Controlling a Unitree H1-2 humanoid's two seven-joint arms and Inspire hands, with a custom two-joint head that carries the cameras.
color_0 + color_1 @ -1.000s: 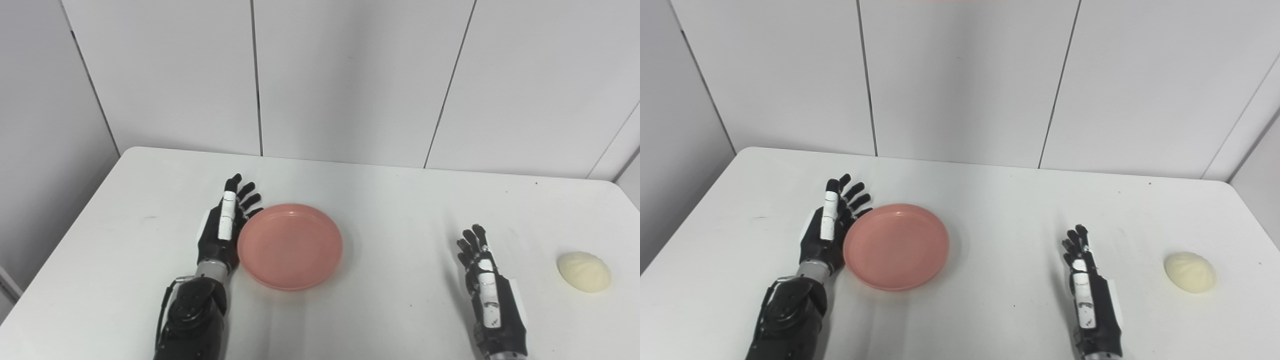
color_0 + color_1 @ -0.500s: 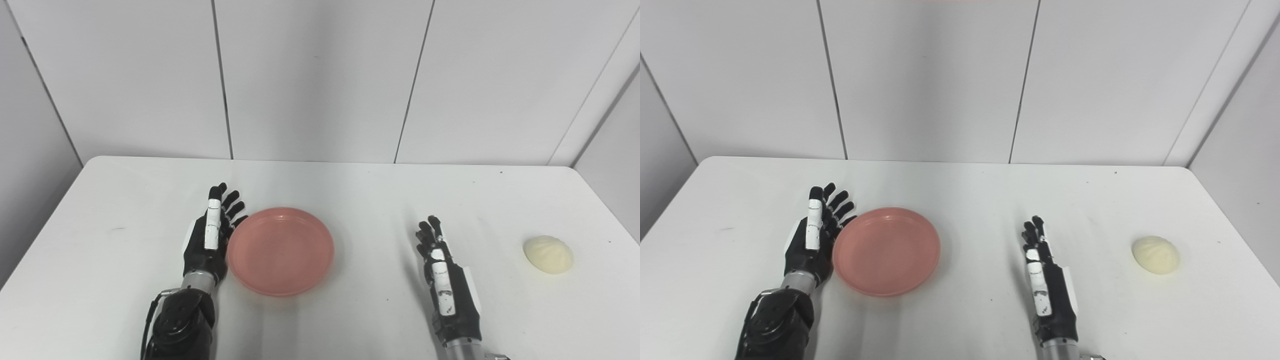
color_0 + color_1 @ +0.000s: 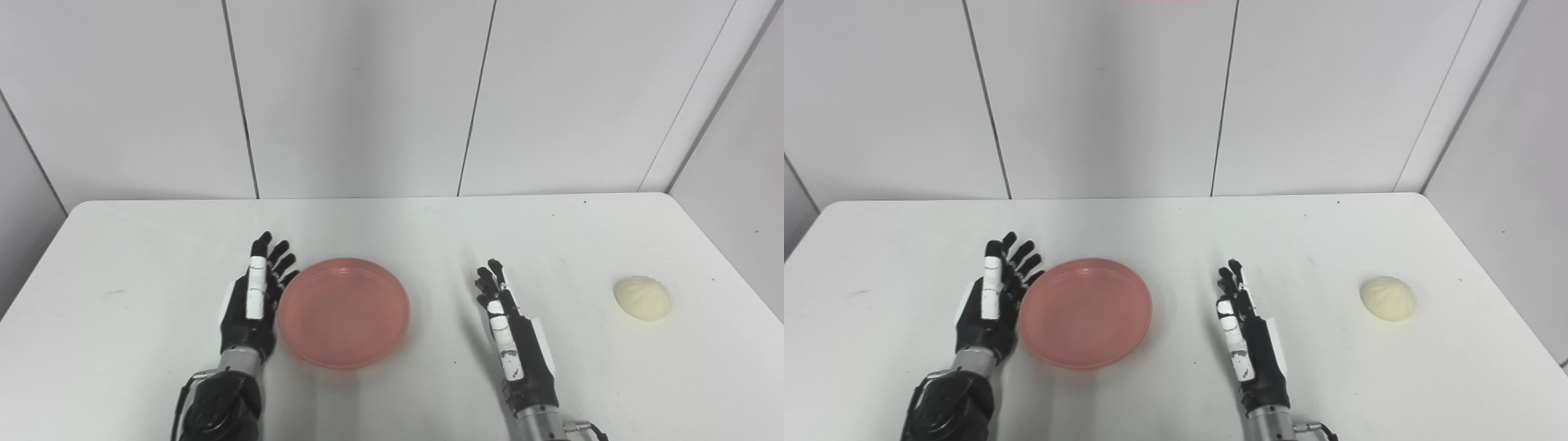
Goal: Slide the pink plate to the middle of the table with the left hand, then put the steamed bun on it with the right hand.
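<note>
A pink plate [image 3: 343, 311] lies flat on the white table [image 3: 429, 233], left of the table's middle. My left hand [image 3: 252, 303] stands on edge against the plate's left rim, open, fingers straight and pointing away from me. My right hand [image 3: 514, 343] is open and empty, on edge to the right of the plate with a gap between them. A pale steamed bun [image 3: 642, 297] sits on the table near the right edge, well to the right of my right hand. The bun also shows in the right eye view [image 3: 1388, 297].
White wall panels [image 3: 367, 92] rise directly behind the table's far edge. The table's right edge runs close to the bun. Small dark specks mark the tabletop.
The camera has turned to the right, so the whole picture has shifted left. Against the table the left hand stays against the plate's rim, and the right hand has moved left, toward the plate.
</note>
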